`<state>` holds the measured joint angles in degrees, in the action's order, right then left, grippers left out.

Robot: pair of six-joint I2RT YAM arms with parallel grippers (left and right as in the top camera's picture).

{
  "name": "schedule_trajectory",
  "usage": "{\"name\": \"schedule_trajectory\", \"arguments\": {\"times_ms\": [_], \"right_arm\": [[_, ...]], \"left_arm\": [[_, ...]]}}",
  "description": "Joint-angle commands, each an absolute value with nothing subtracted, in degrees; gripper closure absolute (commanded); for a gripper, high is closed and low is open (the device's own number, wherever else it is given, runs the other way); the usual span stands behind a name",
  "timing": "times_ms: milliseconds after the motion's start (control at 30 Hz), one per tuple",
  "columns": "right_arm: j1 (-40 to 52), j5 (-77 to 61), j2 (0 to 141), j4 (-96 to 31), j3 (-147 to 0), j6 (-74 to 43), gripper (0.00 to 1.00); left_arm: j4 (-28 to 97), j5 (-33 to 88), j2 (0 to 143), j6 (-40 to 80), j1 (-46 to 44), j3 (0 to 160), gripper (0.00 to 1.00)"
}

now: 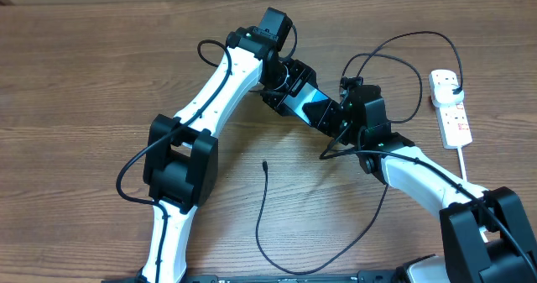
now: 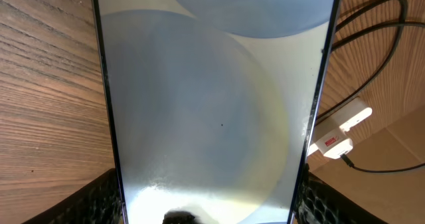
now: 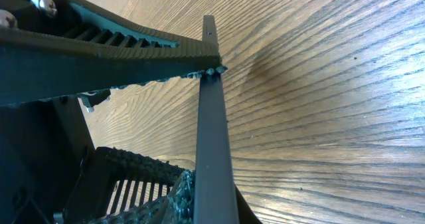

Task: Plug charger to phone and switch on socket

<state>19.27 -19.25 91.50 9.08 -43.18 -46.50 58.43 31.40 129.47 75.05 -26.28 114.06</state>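
Note:
The phone [image 1: 306, 107] is held up off the table between both grippers, its glossy screen filling the left wrist view [image 2: 212, 104]. My left gripper [image 1: 284, 86] [image 2: 212, 207] is shut across its width, a pad on each long edge. My right gripper [image 1: 340, 119] [image 3: 199, 127] is shut on the phone's other end, which shows edge-on as a dark slab [image 3: 212, 144] between the fingers [image 3: 133, 44]. The charger's thin black cable [image 1: 260, 224] lies loose on the table, its small tip [image 1: 264, 163] free in front of the arms. The white socket [image 1: 450, 107] [image 2: 339, 127] lies at the right with a white plug [image 1: 454, 86] in it.
The cable [image 1: 394, 48] loops behind my right arm toward the socket and sweeps along the near table edge [image 1: 336, 262]. The socket's white cord [image 1: 463, 161] runs toward the right arm's base. The wooden tabletop [image 1: 84, 81] is bare on the left.

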Motion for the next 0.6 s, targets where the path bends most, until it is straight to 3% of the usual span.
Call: {"name": "schedule_trajectory", "arguments": {"times_ms": [0,233,400,567], "right_arm": [[19.62,-18.87,91.42,10.15,-43.86,-46.7,0.93],[18.2,-19.31,91.42,10.17,-43.86,-46.74,0.95],[16.62,-23.0,91.42,11.92,-43.86,-53.93,0.96],[15.18,-35.0,91.42,25.65,-43.86,-73.58,0.96]], "left_arm": [[58.52,31.42,129.64,72.34,-26.44,116.16,0.0],[63.46,31.31,129.51,65.36,-22.98,118.3,0.0],[73.12,30.87,129.4,57.39,-19.38,129.49,0.0],[83.0,27.9,129.27,53.41,-17.76,141.64,0.0]]}}
